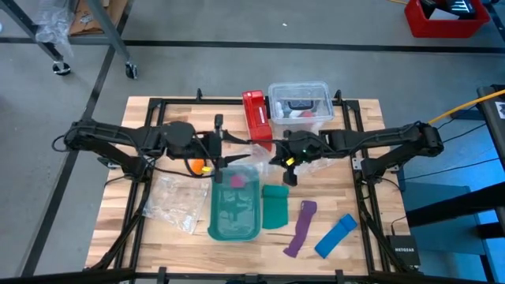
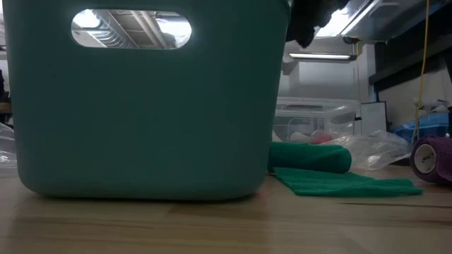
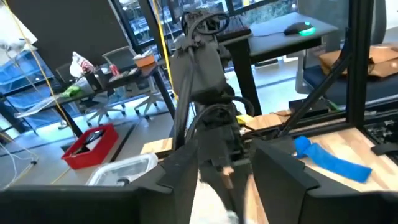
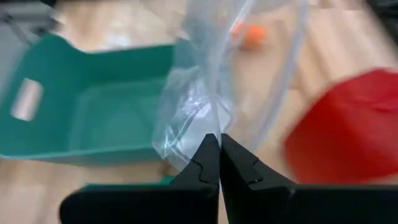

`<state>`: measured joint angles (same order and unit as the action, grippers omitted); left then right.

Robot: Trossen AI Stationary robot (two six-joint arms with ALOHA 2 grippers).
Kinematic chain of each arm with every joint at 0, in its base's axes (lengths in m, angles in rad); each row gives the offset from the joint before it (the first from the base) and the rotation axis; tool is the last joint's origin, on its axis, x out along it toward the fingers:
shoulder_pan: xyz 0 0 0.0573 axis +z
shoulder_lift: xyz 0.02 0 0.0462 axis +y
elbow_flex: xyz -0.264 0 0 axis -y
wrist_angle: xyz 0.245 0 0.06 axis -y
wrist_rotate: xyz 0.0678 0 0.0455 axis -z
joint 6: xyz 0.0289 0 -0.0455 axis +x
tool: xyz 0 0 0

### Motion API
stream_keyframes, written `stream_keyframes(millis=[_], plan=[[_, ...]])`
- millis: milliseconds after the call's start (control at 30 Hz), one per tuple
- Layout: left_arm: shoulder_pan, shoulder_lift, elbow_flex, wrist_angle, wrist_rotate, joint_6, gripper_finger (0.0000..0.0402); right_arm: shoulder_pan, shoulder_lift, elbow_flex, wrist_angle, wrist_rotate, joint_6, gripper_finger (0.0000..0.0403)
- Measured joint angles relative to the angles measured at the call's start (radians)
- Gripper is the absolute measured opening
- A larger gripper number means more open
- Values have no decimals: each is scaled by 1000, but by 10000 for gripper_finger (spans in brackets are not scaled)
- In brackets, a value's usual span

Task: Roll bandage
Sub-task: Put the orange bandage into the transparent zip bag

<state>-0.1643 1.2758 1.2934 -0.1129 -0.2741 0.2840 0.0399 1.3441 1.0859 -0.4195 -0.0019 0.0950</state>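
Note:
The orange bandage (image 1: pixel 195 166) lies on the table under my left arm; it also shows small in the right wrist view (image 4: pixel 252 34). My left gripper (image 1: pixel 229 146) stands open above the table's middle, pointing level toward my right gripper (image 1: pixel 278 158). The right gripper (image 4: pixel 219 140) is shut on a clear plastic bag (image 4: pixel 211 81), which hangs between the two grippers over the teal basket (image 1: pixel 235 207). Something pale (image 3: pixel 211 205) shows between the left fingers (image 3: pixel 180 180); whether they touch it I cannot tell. My right gripper pinches the clear bag's thin edge (image 4: pixel 208 121) between its two fingertips, coming from the table's right and slanting downward. The bag is lifted clear of the table and spreads out slack beyond the fingertips.
A red box (image 1: pixel 256 118) and a clear lidded container (image 1: pixel 300 102) stand at the far middle. Near the front lie a green cloth (image 1: pixel 274 207), a purple strip (image 1: pixel 301 227) and a blue strip (image 1: pixel 335 235). Crumpled clear plastic (image 1: pixel 177 201) lies left of the basket.

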Motion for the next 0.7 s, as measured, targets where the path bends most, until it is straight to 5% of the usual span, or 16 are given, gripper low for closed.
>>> stream_keyframes(millis=[467,700], plan=[[0,-17,0,-184,-3,-119,147,0,-2,420,-680,372,-102,1],[3,-17,0,-425,-124,-273,147,0,-2,451,-867,410,-89,1]])
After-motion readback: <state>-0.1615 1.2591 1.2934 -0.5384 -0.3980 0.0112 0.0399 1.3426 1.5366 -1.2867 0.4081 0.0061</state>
